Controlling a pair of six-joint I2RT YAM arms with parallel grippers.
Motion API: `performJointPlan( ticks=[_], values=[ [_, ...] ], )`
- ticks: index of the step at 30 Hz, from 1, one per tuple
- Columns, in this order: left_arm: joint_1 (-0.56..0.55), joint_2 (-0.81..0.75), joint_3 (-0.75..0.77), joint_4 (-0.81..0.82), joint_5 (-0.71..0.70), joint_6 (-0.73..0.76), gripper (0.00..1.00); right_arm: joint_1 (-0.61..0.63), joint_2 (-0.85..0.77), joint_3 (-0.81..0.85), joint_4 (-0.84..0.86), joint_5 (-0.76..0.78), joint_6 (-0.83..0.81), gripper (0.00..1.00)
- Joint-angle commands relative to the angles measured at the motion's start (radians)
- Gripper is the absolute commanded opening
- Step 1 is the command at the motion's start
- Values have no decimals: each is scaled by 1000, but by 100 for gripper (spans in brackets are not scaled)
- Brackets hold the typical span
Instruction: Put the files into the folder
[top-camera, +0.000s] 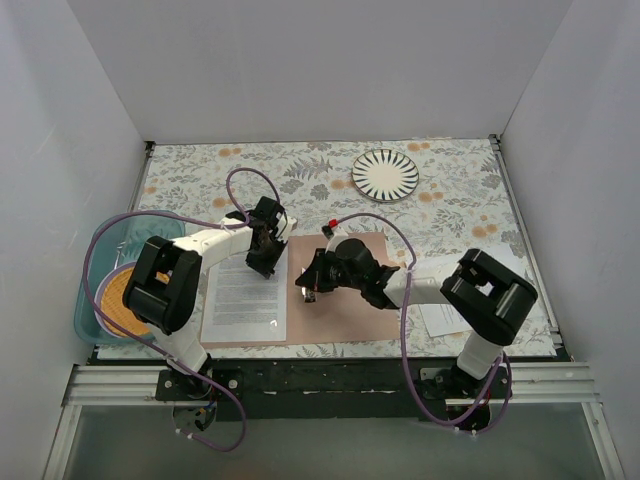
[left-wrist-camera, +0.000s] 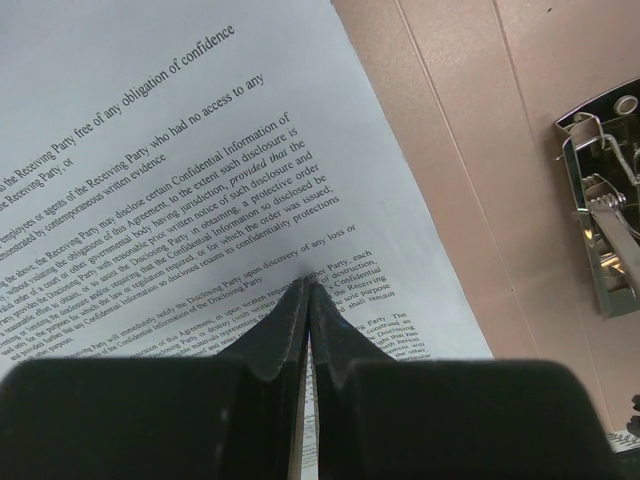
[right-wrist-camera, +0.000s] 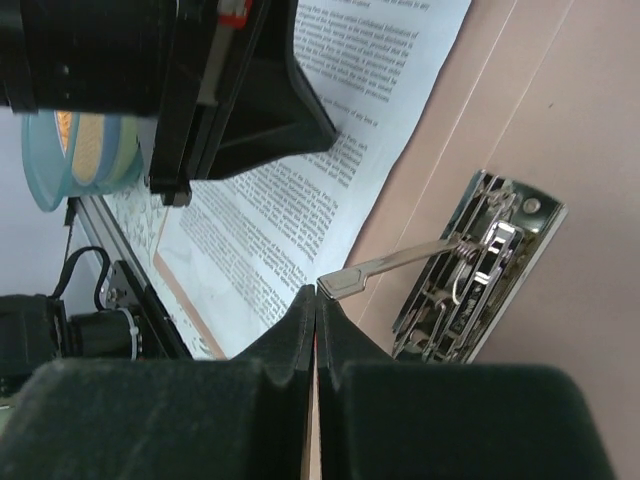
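Two claws, both with their fingers together, hung over the folder (top-camera: 352, 302), which lay spread flat at the near middle of the floral cloth (top-camera: 460, 210). A round striped plate (top-camera: 385, 174) sat at the far side, well apart, and loose white sheets (top-camera: 440, 320) lay near the right arm, partly under it. The silver fastener (right-wrist-camera: 480, 270) stood right of the folder's inner spine, its lever (right-wrist-camera: 390, 265) reaching out to just beside the right gripper (right-wrist-camera: 316, 292), whose fingers I saw pressed tight on nothing. The left gripper (left-wrist-camera: 308, 288) was likewise closed up, its tips down on one of the files (top-camera: 245, 300); I could not tell whether it pinched the paper. That sheet lay on the folder's left half, its edge near the fastener. A teal tray (top-camera: 108, 245) at the table's left edge held a round orange woven disc (top-camera: 110, 300). On the sheet I read "Receiving Party", "obligation of confidence", "Confidential Information" and "Disclosing Party".
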Motion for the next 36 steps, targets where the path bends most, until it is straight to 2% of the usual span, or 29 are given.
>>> performJointPlan(
  ticks=[1, 15, 17, 19, 20, 21, 22, 23, 24, 25, 26, 27, 28, 29, 31, 32, 36],
  values=[
    [1, -39, -23, -26, -39, 20, 0, -30, 31, 59, 30, 31, -9, 1],
    [1, -39, -20, -32, -48, 34, 0, -107, 149, 181, -16, -49, -40, 3],
    [1, -37, -18, -33, -51, 34, 0, -122, 146, 199, -38, -67, -52, 19],
    [1, -37, -14, -34, -58, 37, 0, -138, 121, 219, -82, -72, -66, 28],
    [1, -39, -6, -36, -64, 36, 0, -156, 107, 228, -144, -72, -93, 39],
    [1, -40, -5, -39, -68, 37, 0, -165, 63, 245, -181, -64, -110, 44],
    [1, -46, 1, -42, -70, 37, 0, -173, 35, 251, -220, -31, -130, 48],
    [1, -51, 5, -43, -71, 36, 0, -190, 6, 257, -313, -6, -150, 59],
    [1, -54, 15, -49, -74, 37, 0, -198, -48, 289, -376, 31, -194, 64],
    [2, -57, 20, -49, -75, 36, 0, -204, -71, 308, -450, 139, -216, 69],
    [2, -63, 25, -54, -75, 34, 0, -211, -93, 332, -596, 201, -239, 79],
    [2, -65, 32, -57, -75, 34, 0, -216, -123, 352, -677, 262, -268, 83],
    [2, -66, 37, -60, -73, 34, 0, -219, -134, 389, -743, 392, -282, 86],
    [2, -72, 41, -62, -73, 31, 0, -230, -139, 406, -889, 463, -283, 89],
    [2, -77, 49, -65, -70, 30, 0, -251, -137, 422, -1005, 610, -265, 90],
    [2, -77, 51, -68, -70, 30, 0, -265, -134, 419, -1094, 647, -254, 90],
    [2, -79, 52, -72, -67, 23, 0, -273, -108, 362, -1186, 746, -230, 89]
  ],
)
